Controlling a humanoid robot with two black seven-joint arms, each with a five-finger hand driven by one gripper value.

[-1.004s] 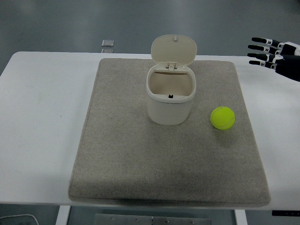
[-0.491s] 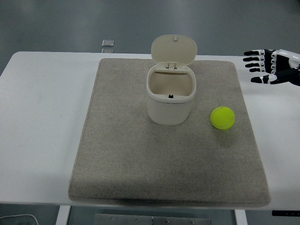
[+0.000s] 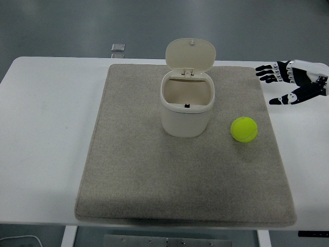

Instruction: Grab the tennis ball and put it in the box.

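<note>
Your right hand (image 3: 294, 82) hovers with fingers (image 3: 267, 68) spread, holding nothing; the tennis ball (image 3: 244, 129) lies below-left of them, beside the open-lidded box (image 3: 187, 98).

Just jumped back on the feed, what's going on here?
The right robot hand is over the table's right side with its fingers spread and holds nothing. The tennis ball sits untouched on the grey mat, to the right of the cream box, whose lid stands open. The ball is not in the box yet. The left arm is not in view.
</note>
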